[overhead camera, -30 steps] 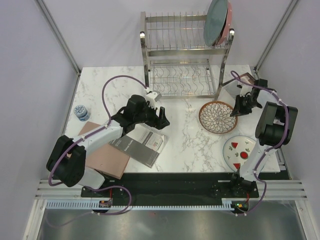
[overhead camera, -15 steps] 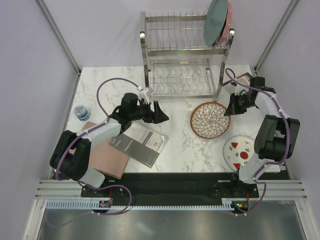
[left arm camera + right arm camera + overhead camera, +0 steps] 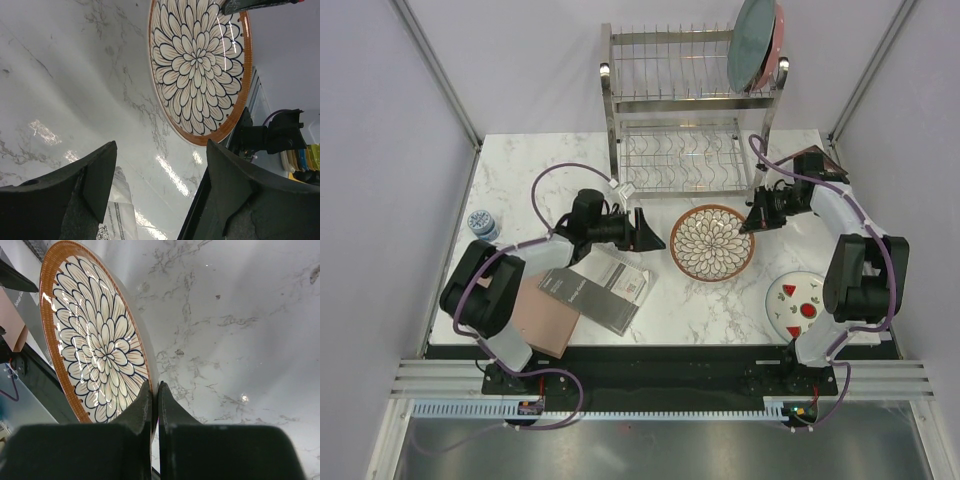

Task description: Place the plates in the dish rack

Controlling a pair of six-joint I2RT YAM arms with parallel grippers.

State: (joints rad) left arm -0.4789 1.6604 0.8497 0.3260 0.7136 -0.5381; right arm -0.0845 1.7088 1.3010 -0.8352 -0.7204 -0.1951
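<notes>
Pinch depth matters: right gripper (image 3: 154, 390) is clenched on the rim of the petal-pattern plate (image 3: 712, 243), which stretches away toward the gaping left gripper (image 3: 161, 160). Hold firm while carrying the plate to the left gripper.

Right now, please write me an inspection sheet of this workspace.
Surface: glossy marble table.
Job's things: grey-green plate and pink plate upright in dish rack top tier; petal plate mid-table; strawberry plate flat at right.
Clutter: brown board, dark booklet, small patterned jar at left.
Hands: left hand open, empty; right hand shut on petal plate rim.
Cables: purple cables loop above both arms.
Surroundings: plain walls, metal rails, coloured stacked things beyond the table edge.
</notes>
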